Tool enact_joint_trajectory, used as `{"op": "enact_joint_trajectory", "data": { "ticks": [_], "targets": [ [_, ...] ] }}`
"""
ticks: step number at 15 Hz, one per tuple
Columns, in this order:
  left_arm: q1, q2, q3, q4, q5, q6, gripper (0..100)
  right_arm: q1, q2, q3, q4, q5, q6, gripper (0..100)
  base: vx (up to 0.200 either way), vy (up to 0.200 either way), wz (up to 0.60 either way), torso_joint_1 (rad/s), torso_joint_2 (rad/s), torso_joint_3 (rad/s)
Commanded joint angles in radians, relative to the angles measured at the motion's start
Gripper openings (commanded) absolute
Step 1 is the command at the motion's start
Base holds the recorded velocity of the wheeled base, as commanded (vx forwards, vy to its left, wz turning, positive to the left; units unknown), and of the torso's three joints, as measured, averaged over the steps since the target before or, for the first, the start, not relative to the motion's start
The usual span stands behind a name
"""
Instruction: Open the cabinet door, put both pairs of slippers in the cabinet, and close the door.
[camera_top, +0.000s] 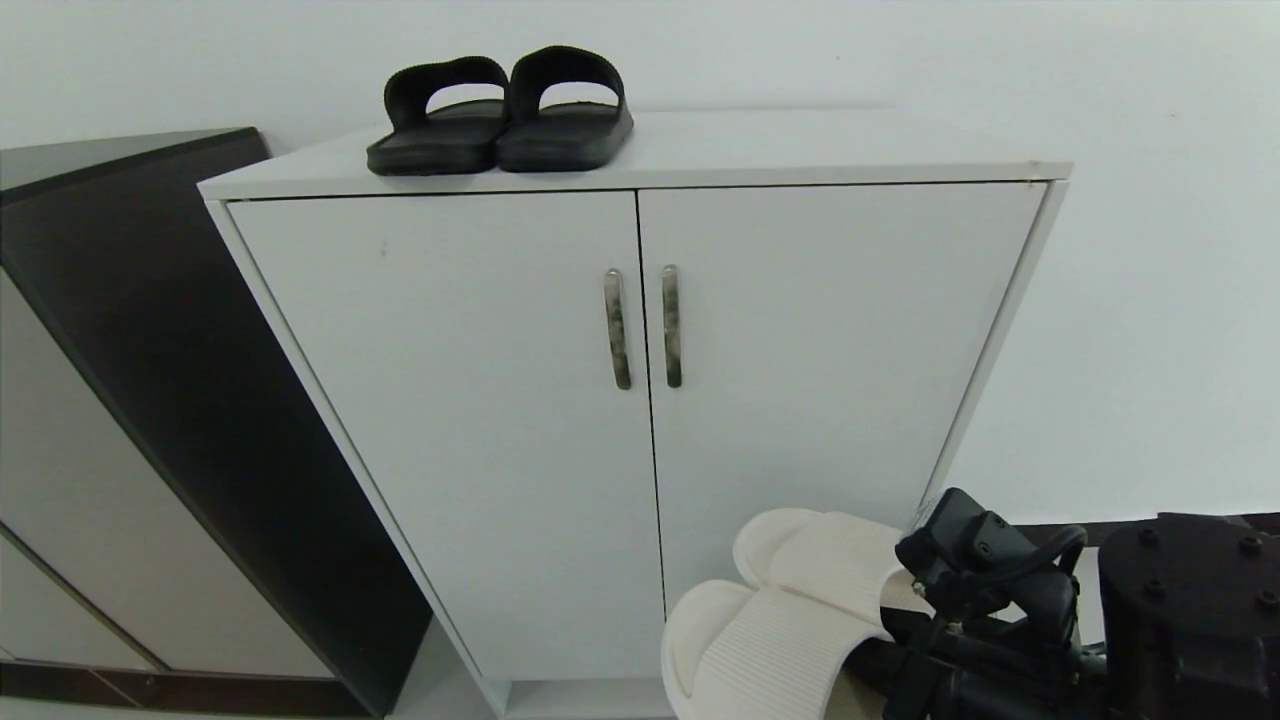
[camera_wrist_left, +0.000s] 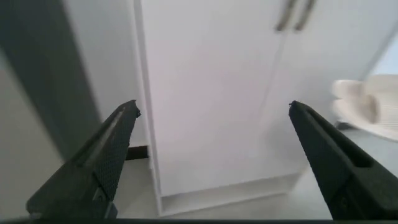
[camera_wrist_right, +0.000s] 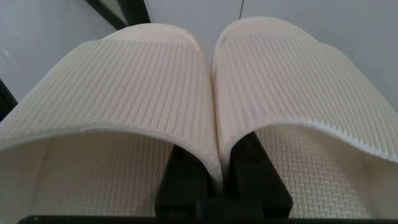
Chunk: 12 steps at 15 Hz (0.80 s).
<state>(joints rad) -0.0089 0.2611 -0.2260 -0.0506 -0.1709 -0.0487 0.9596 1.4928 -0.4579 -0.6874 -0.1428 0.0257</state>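
- Gripping white slippers (camera_top: 790, 610), your right claw (camera_wrist_right: 221, 171) holds them low before the shut cabinet (camera_top: 450, 420).
- Your left claw (camera_wrist_left: 212, 109) gapes wide, facing its lower side.
- Black slippers (camera_top: 500, 120) sit on top.

No readable text, labels, numbers or signs on any surface.

Head camera looks down at the cabinet (camera_top: 450, 400); left wrist sees it lower.
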Motion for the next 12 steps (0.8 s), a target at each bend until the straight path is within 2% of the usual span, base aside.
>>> {"op": "enact_joint_trajectory", "data": {
  "ticks": [1,2,3,5,7,8,11,12],
  "targets": [
    [-0.011,0.3,-0.067,-0.115,-0.157,0.004,100,0.001,-0.003,-0.001,0.0,0.0,0.0,0,0.0,0.0,0.0,-0.022,0.43,0.408],
    [-0.045,0.402,-0.067,-0.166,-0.268,0.013,100,-0.001,0.001,0.001,0.0,0.0,0.0,0,0.0,0.0,0.0,-0.007,0.25,0.242],
    [-0.074,0.478,-0.067,-0.179,-0.294,0.015,100,-0.001,0.003,0.001,0.0,0.0,0.0,0,0.0,0.0,0.0,-0.002,0.14,0.115],
    [-0.158,0.587,-0.067,-0.248,-0.295,0.015,100,-0.001,0.0,0.004,0.0,0.0,0.0,0,0.0,0.0,0.0,0.005,0.08,0.063],
    [-0.29,0.667,-0.093,-0.364,-0.279,0.015,100,0.001,0.0,0.011,0.0,0.0,-0.001,0,0.0,0.0,0.0,0.0,0.0,0.0],
    [-0.338,0.696,-0.131,-0.37,-0.246,0.013,100,-0.001,0.003,0.013,0.0,0.0,-0.001,0,0.0,0.0,0.0,0.0,0.0,0.0],
    [-0.43,0.762,-0.208,-0.374,-0.236,0.017,100,-0.001,0.001,0.013,-0.001,0.0,-0.003,0,0.0,0.0,0.0,0.0,0.0,0.0],
    [-0.477,0.807,-0.27,-0.374,-0.234,0.015,100,-0.001,-0.003,0.013,-0.001,0.0,-0.02,0,0.0,0.0,0.0,0.0,0.0,0.0]
  ]
}}
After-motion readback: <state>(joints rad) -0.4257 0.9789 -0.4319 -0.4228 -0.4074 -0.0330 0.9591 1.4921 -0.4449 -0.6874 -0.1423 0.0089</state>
